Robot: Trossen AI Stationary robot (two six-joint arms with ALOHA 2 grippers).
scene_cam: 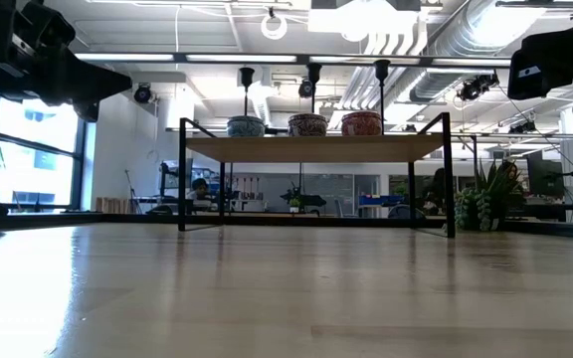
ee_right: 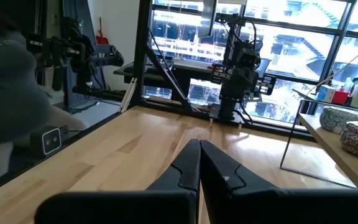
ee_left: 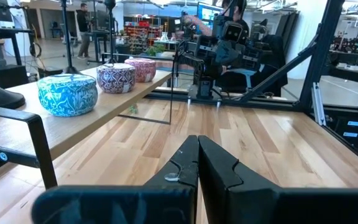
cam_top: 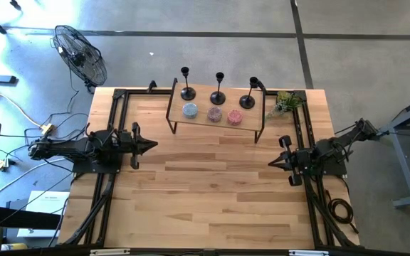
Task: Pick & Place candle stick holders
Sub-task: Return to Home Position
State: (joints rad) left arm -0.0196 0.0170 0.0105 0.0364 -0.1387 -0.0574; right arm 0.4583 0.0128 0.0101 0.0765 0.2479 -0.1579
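Observation:
Three black candle stick holders (cam_top: 188, 91), (cam_top: 218, 96), (cam_top: 248, 99) stand upright on their round bases along the back of a small wooden shelf (cam_top: 198, 121) at the table's far middle. In front of them sit a blue tin (cam_top: 190, 109), a patterned tin (cam_top: 214, 113) and a pink tin (cam_top: 234, 116). My left gripper (cam_top: 154, 145) is shut at the table's left side, level, pointing right. My right gripper (cam_top: 270, 163) is shut at the right side, pointing left. Both hold nothing.
A small green plant (cam_top: 285, 104) stands at the table's far right beside the shelf. A black fan (cam_top: 80, 53) stands on the floor beyond the far left corner. Bare wooden tabletop (cam_top: 212, 192) lies between the arms and toward the near edge.

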